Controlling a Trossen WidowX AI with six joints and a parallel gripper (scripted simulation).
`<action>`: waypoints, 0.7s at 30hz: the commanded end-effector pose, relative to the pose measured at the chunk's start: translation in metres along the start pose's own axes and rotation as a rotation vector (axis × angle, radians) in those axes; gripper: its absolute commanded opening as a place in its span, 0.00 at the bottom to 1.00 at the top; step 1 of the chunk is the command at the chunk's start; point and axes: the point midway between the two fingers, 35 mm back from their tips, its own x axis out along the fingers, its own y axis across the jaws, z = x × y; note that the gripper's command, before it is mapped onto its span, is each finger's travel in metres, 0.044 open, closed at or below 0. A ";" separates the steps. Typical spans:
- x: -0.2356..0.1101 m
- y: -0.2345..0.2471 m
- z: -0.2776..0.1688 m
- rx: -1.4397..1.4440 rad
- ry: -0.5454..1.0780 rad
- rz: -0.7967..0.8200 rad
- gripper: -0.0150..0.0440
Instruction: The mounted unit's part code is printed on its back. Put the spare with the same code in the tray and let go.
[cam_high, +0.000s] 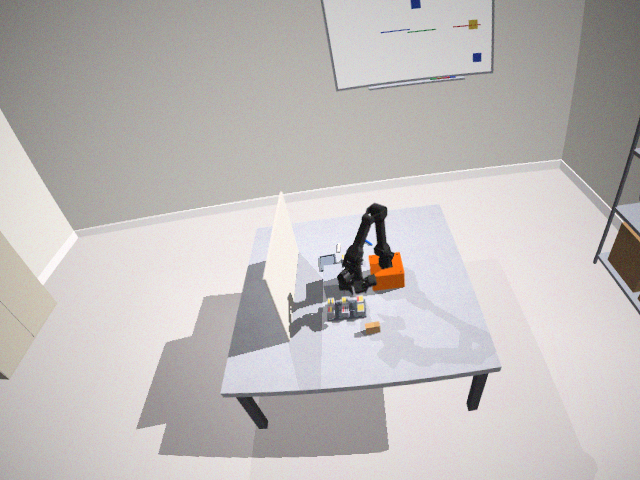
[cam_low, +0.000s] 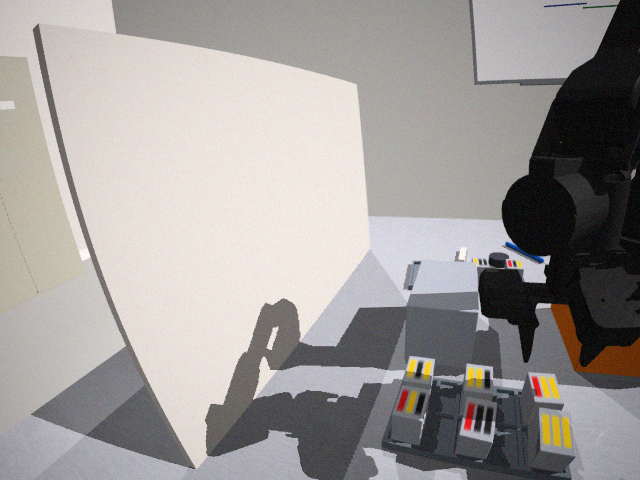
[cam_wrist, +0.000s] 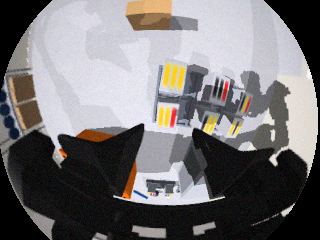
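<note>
A dark rack (cam_high: 345, 318) (cam_low: 444, 418) (cam_wrist: 195, 86) on the table holds several grey spares with coloured stripes. Among them are a red-yellow-yellow one (cam_low: 542, 386), an all-yellow one (cam_low: 555, 430) and a red-black-black one (cam_low: 478, 418). A grey tray (cam_high: 326, 261) (cam_low: 442, 289) stands behind the rack. Small striped units (cam_low: 511, 263) sit behind the tray, their codes too small to read. My gripper (cam_high: 356, 286) (cam_low: 555, 356) (cam_wrist: 168, 128) hangs low, fingers pointing down, just behind the rack's right end. It is partly open, with nothing between the fingers.
A tall white panel (cam_high: 281, 248) (cam_low: 206, 232) stands upright left of the rack and tray. The arm's orange base (cam_high: 390, 276) (cam_low: 594, 356) is to the right. A brown block (cam_high: 372, 327) (cam_wrist: 150, 14) lies in front of the rack. A blue pen (cam_low: 524, 253) lies at the back.
</note>
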 end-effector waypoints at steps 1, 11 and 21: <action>0.008 0.001 0.000 -0.004 0.005 0.010 0.76; 0.024 0.000 0.001 -0.004 0.005 0.010 0.76; 0.041 -0.001 0.001 -0.004 0.005 0.010 0.76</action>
